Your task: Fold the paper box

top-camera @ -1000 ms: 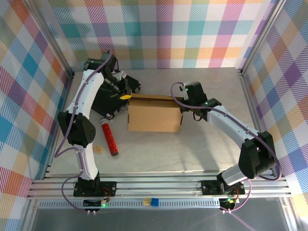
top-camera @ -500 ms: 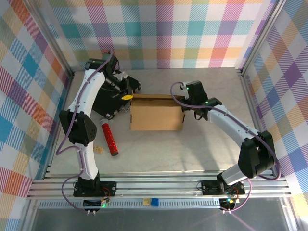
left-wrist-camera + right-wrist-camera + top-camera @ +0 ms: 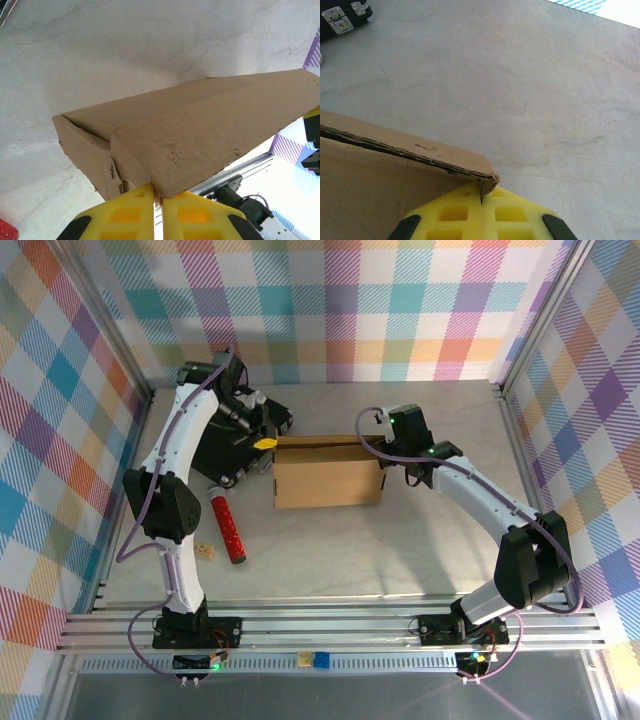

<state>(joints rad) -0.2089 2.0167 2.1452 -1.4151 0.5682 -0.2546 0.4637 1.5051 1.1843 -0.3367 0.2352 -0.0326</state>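
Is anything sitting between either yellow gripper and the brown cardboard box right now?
Nothing visible does. The left gripper is pinched on one corner of the brown cardboard box, and the right gripper is pinched on the corner at its other end.

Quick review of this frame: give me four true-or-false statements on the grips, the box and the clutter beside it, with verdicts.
1. The left gripper and the right gripper are each shut on the paper box. True.
2. The red tube lies on top of the box. False: it lies on the table, left of the box and apart from it.
3. The black case sits left of the box, toward the far side. True.
4. The right gripper pinches the box's left end. False: it pinches a corner at the right end; the left gripper has the left end.
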